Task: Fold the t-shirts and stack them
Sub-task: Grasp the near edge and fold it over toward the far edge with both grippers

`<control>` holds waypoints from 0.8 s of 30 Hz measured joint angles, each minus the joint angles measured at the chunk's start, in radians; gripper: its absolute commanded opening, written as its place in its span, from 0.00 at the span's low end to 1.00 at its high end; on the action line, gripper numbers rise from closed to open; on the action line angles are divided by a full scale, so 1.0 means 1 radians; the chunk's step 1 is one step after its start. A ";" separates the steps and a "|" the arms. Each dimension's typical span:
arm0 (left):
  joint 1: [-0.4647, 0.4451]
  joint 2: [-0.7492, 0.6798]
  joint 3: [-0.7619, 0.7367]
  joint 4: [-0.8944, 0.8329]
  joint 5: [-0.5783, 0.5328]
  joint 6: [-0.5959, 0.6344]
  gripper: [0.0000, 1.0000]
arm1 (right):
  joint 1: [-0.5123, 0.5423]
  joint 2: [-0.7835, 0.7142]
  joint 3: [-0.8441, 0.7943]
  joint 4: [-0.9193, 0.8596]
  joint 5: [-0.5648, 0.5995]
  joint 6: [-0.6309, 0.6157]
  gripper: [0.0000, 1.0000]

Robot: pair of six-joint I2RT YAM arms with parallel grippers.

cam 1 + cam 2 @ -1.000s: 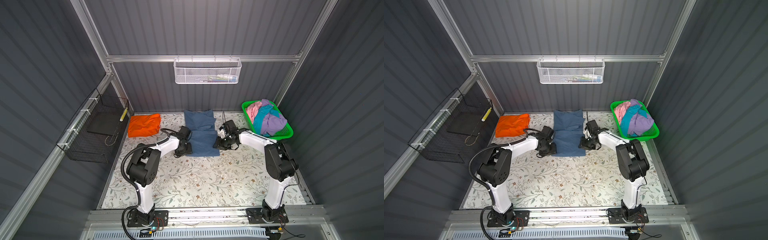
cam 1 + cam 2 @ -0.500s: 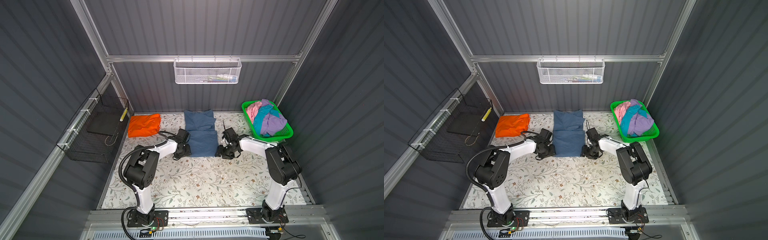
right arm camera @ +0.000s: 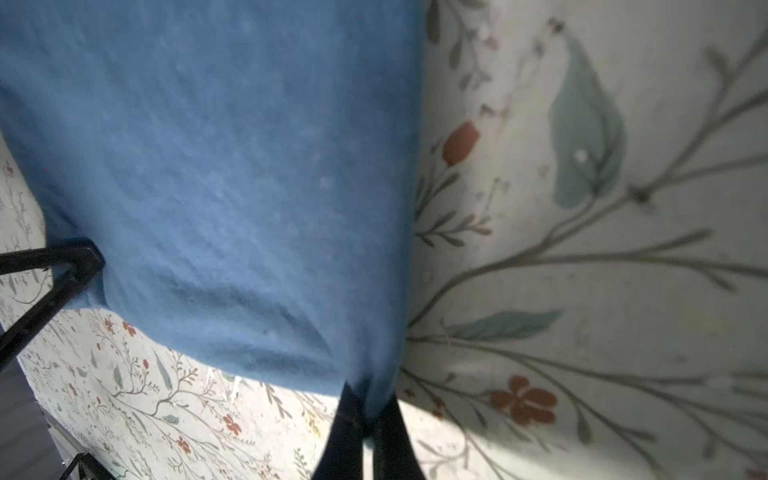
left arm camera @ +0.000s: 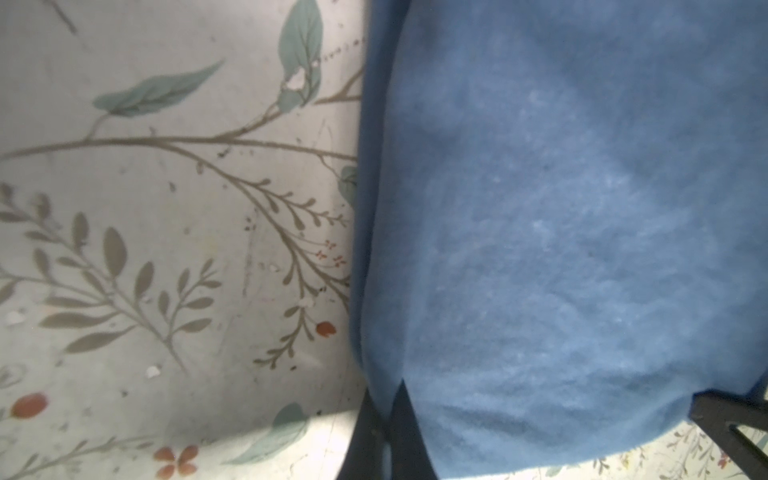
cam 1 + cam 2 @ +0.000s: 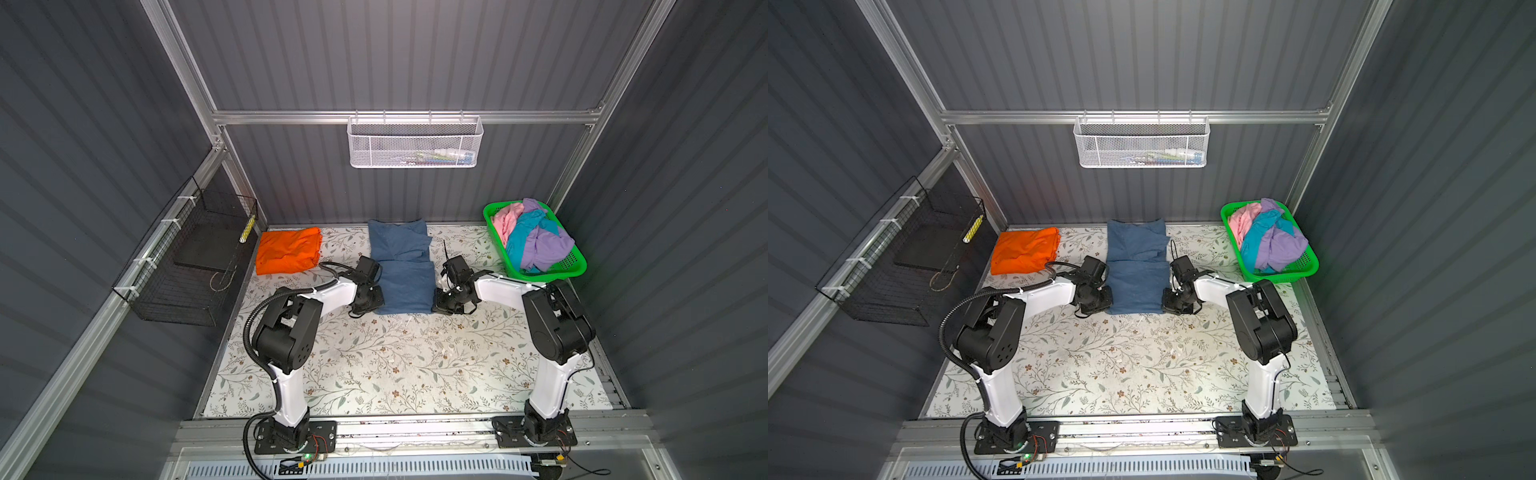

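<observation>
A dusty dark blue t-shirt (image 5: 401,270) (image 5: 1136,270) lies partly folded at the middle back of the table. My left gripper (image 5: 378,308) (image 5: 1106,306) is at its near left corner. In the left wrist view that gripper (image 4: 384,399) is shut on the blue cloth (image 4: 561,249). My right gripper (image 5: 436,306) (image 5: 1165,305) is at the near right corner, and the right wrist view shows it (image 3: 370,399) shut on the cloth (image 3: 228,187) too. A folded orange t-shirt (image 5: 289,251) (image 5: 1025,250) lies at the back left.
A green basket (image 5: 577,266) (image 5: 1308,266) at the back right holds crumpled pink (image 5: 507,218), turquoise (image 5: 519,241) and lilac (image 5: 544,245) shirts. A black wire basket (image 5: 187,257) hangs on the left wall, a white mesh basket (image 5: 415,141) on the back wall. The floral table (image 5: 395,365) stretches toward the arm bases.
My right gripper came down toward the near right corner of the blue t-shirt, while my left hardly moved. Both grippers went from open to shut on its two near corners.
</observation>
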 measured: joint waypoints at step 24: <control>-0.159 -0.702 -0.177 -0.332 -0.016 -0.179 0.00 | 0.180 -0.706 -0.162 -0.426 -0.017 0.103 0.00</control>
